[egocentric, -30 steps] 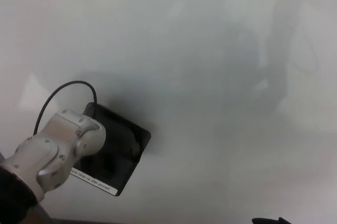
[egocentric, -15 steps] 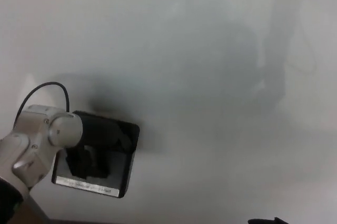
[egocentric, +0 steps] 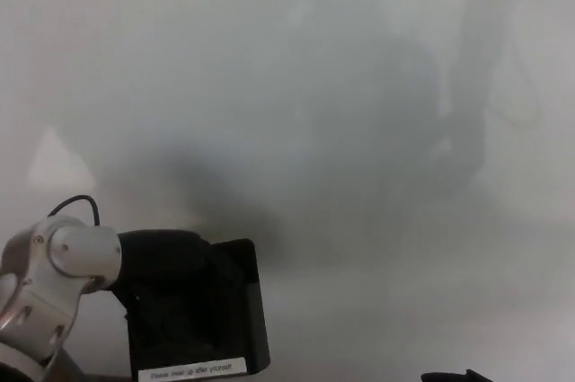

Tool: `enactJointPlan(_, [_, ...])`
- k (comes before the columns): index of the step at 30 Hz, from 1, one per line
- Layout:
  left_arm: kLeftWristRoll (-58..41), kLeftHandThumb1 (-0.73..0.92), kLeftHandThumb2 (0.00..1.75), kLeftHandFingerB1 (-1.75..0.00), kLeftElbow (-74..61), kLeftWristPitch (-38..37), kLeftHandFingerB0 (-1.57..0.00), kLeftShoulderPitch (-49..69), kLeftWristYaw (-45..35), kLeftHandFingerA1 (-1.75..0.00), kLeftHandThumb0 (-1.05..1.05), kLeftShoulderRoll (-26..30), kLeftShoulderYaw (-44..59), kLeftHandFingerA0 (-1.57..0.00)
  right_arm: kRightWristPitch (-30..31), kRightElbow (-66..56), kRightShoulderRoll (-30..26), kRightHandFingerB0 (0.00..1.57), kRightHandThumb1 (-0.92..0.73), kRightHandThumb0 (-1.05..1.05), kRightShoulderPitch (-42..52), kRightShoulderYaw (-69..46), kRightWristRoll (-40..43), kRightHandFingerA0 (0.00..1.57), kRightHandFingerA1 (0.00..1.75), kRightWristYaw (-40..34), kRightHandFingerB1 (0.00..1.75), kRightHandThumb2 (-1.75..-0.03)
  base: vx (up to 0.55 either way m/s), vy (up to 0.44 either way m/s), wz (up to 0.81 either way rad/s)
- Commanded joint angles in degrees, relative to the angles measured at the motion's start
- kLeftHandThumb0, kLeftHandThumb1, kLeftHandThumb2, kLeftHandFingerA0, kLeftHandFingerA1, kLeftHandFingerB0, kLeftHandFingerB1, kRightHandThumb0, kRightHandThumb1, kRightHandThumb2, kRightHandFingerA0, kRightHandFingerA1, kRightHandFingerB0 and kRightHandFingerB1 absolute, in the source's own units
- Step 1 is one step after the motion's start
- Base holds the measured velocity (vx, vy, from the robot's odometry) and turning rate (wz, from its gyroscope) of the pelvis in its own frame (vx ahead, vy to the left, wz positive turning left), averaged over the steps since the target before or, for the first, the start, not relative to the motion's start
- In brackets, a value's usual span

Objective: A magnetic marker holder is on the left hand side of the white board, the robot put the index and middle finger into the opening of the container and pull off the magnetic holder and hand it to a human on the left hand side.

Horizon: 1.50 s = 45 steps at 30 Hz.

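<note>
Holder [egocentric: 202, 310], a black box low at the near left, sits directly against the left hand [egocentric: 166, 261], whose dark fingers reach into its opening and grip it; whiteboard [egocentric: 359, 130] lies beyond. The left hand moves the holder alone.

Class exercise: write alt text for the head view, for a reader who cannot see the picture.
The robot's black left hand, on a grey-white wrist, reaches into a black magnetic marker holder at the lower left of a plain whiteboard. A white label strip runs along the holder's bottom edge. A dark sliver shows at the bottom right edge.
</note>
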Motion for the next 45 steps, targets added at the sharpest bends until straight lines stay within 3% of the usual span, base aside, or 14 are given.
enactJointPlan(1, [-49.85,0.73,0.61,-1.02,-11.02,34.22,-0.93,17.71,-12.21,-1.48,-0.21,-12.28,23.19,-0.95,0.34,0.04,-1.04,0.66,-0.67,-0.49,1.07,0.16,-0.26,0.81,0.53,-0.89,0.48,-0.60,0.00,0.000,0.00])
enactJointPlan(2, [-52.21,0.58,0.59,-0.77,-8.87,32.80,-0.87,18.34,-14.54,-1.38,-0.28,-13.63,24.09,-0.86,0.46,0.08,-1.06,0.66,-0.67,-0.48,1.05,0.27,-0.41,0.81,0.53,-0.96,0.48,-0.60,0.00,0.000,0.00])
enactJointPlan(5, [-55.96,0.42,0.80,-0.72,-3.83,30.98,-0.87,19.55,-19.88,-1.11,-0.36,-16.16,26.08,-0.97,0.79,0.22,-0.90,0.66,-0.67,-0.48,1.03,0.56,-0.67,0.82,0.53,-1.13,0.47,-0.60,0.00,0.000,0.00])
enactJointPlan(6, [-56.62,0.52,0.56,-0.55,-3.22,31.04,-0.93,19.91,-20.52,-1.10,-0.29,-16.61,26.65,-0.98,0.87,0.25,-0.90,0.66,-0.67,-0.47,0.97,0.70,-0.84,0.82,0.53,-1.30,0.47,-0.60,0.00,0.000,0.00])
enactJointPlan(22, [-79.69,0.69,0.61,-0.68,-14.10,34.77,-0.86,25.59,-11.72,-0.96,-0.39,-21.75,39.57,-1.05,2.00,1.07,-0.70,0.66,-0.66,-0.47,0.42,1.15,-0.80,0.81,0.53,-1.56,0.47,-0.60,0.00,0.000,0.00])
enactJointPlan(26, [-84.51,0.49,0.57,-0.48,-15.39,35.19,-0.89,25.19,-12.14,-0.76,-0.45,-20.54,41.69,-1.03,2.43,1.02,-0.63,0.63,-0.63,-0.51,-0.53,1.30,-0.97,0.81,0.55,-1.83,0.47,-0.61,0.00,0.000,0.00])
enactJointPlan(30, [-85.98,0.48,0.55,-0.41,-15.55,34.76,-0.57,24.95,-15.09,-0.72,-0.48,-20.46,42.53,-1.00,2.05,1.24,-0.57,0.67,-0.66,-0.46,-0.80,1.17,-0.59,0.83,0.54,-1.65,0.48,-0.60,0.00,0.000,0.00])
enactJointPlan(31, [-86.25,0.33,0.77,-0.54,-16.62,33.85,-0.40,25.48,-14.83,-0.71,-0.50,-20.79,42.65,-0.83,2.10,1.25,-0.54,0.68,-0.66,-0.46,-0.91,1.22,-0.60,0.83,0.54,-1.73,0.48,-0.60,0.00,0.000,0.00])
enactJointPlan(33, [-86.41,0.43,0.53,-0.42,-17.10,33.41,-0.44,26.01,-14.25,-0.65,-0.48,-20.97,43.27,-0.89,2.41,1.14,-0.66,0.67,-0.67,-0.46,-1.29,1.60,-1.13,0.82,0.54,-2.32,0.48,-0.60,0.00,0.000,0.00])
enactJointPlan(36, [-86.83,0.47,0.55,-0.40,-16.68,33.72,-0.50,25.67,-14.76,-0.65,-0.55,-21.30,43.65,-0.91,2.75,1.23,-0.65,0.68,-0.66,-0.46,-1.73,1.78,-1.42,0.82,0.54,-2.85,0.48,-0.60,0.00,0.000,0.00])
enactJointPlan(37, [-87.17,0.40,0.83,-0.54,-16.88,33.90,-0.41,25.89,-14.90,-0.73,-0.60,-21.38,43.66,-0.82,2.81,1.22,-0.68,0.68,-0.66,-0.46,-1.67,1.94,-1.66,0.83,0.54,-3.09,0.49,-0.60,0.00,0.000,0.00])
enactJointPlan(39, [-87.58,0.40,0.83,-0.54,-17.24,34.27,-0.41,26.20,-14.92,-0.73,-0.60,-21.48,43.75,-0.82,2.85,1.20,-0.73,0.68,-0.66,-0.46,-1.55,2.14,-1.92,0.83,0.54,-3.35,0.49,-0.60,0.00,0.000,0.00])
enactJointPlan(40, [-88.11,0.53,0.57,-0.42,-17.57,34.17,-0.46,26.60,-14.60,-0.65,-0.66,-21.90,44.12,-0.90,2.65,1.28,-0.69,0.69,-0.65,-0.43,-1.54,2.16,-1.89,0.84,0.55,-3.39,0.49,-0.59,0.00,0.000,0.00])
enactJointPlan(45, [-89.03,0.62,0.59,-0.40,-16.44,33.20,-0.37,24.40,-15.58,-0.56,-0.75,-23.21,44.93,-0.78,4.41,1.30,-0.61,0.67,-0.66,-0.45,-2.76,2.46,-2.18,0.82,0.54,-3.41,0.48,-0.60,0.00,0.000,0.00])
